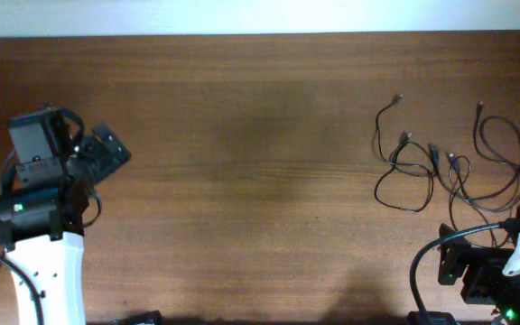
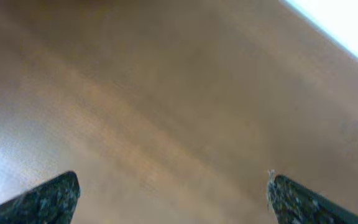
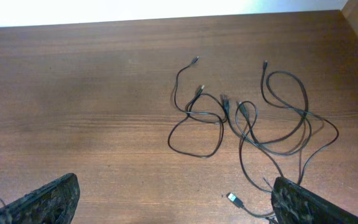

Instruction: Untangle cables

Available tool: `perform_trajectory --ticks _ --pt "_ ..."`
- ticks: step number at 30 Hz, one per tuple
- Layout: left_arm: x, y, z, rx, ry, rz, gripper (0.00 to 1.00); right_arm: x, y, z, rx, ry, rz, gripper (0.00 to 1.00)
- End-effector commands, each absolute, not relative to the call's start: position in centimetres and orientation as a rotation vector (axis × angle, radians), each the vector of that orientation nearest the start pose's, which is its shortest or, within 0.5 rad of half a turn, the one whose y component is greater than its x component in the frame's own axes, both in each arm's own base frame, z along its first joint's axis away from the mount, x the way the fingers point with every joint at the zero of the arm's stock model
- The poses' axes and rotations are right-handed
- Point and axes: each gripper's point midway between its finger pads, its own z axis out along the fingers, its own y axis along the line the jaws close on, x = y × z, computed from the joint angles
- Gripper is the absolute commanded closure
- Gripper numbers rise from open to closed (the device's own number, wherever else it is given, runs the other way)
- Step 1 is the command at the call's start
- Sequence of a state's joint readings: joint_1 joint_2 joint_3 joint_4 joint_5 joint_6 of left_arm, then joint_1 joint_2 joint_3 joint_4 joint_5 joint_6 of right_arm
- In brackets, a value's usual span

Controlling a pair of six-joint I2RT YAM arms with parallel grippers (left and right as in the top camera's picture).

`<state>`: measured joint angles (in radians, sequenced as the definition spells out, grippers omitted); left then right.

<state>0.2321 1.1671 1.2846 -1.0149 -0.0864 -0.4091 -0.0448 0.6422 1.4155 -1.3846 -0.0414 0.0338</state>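
Several thin black cables point(image 1: 450, 171) lie in a loose tangle at the right side of the brown table, with small plugs at their ends. In the right wrist view the cables point(image 3: 247, 121) lie ahead, and one plug point(image 3: 234, 200) lies near my right finger. My right gripper point(image 3: 173, 202) is open and empty, at the table's front right point(image 1: 477, 271), just in front of the tangle. My left gripper point(image 2: 173, 199) is open and empty, far from the cables at the left side point(image 1: 106, 149), over bare wood.
The table's far edge point(image 1: 260, 34) meets a white wall. A thicker black robot cable point(image 1: 422, 271) loops beside the right arm's forearm. The left arm's white forearm is at the front left.
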Motion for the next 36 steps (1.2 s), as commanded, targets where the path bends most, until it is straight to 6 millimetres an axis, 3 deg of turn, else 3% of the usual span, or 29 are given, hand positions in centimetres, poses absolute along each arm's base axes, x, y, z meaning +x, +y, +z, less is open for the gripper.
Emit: perform_trajectory --ticks 1,5,7,9,12,18,28,35,36 --pt "27.8 7.8 20.8 -0.849 2.468 0.048 0.01 14.3 0.0 34.6 0.069 2.176 0.037 0.01" --pt "26.9 5.5 12.9 -0.780 2.592 0.041 0.01 14.3 0.0 34.6 0.069 2.176 0.037 0.01" --pt "27.3 4.0 9.0 -0.701 2.581 0.007 0.01 14.3 0.0 34.6 0.069 2.176 0.037 0.01" --pt "28.8 2.4 7.0 -0.617 2.488 -0.074 0.01 14.3 0.0 34.6 0.069 2.176 0.037 0.01" --pt "30.0 0.8 5.7 -0.519 2.315 -0.176 0.01 14.3 0.0 34.6 0.069 2.176 0.037 0.02" --pt "27.9 0.0 4.8 -0.433 2.042 -0.245 0.01 14.3 0.0 34.6 0.069 2.176 0.037 0.01" --pt "22.8 0.0 1.5 -0.316 2.264 -0.135 0.01 14.3 0.0 34.6 0.069 2.176 0.037 0.01" --pt "24.4 -0.5 6.2 -0.217 2.055 -0.160 0.01 14.3 0.0 34.6 0.069 2.176 0.037 0.01" --pt "24.7 -0.7 7.9 -0.176 1.982 -0.161 0.01 14.3 0.0 34.6 0.069 2.176 0.037 0.02"
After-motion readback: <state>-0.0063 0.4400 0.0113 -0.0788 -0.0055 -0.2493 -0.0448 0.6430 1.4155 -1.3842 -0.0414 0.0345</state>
